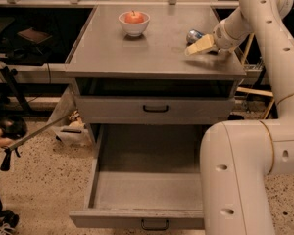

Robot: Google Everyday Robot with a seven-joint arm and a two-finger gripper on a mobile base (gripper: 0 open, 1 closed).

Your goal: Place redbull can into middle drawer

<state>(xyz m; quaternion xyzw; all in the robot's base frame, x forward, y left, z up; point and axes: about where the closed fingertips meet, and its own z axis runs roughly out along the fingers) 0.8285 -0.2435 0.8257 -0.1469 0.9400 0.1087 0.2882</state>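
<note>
One can, the redbull can [193,35], lies on the cabinet top [152,53] at its right rear, and your gripper [198,46] sits low just beside it, possibly touching; can't tell whether the claw is clamped or apart. Middle drawer [147,192] stands pulled out below. White bowl [134,27] with apple [134,16] sits well apart, rear centre

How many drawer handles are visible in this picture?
2. One handle is on the shut upper drawer; the other is on the open middle drawer. The gripper is over the cabinet top, beside the can.
</note>
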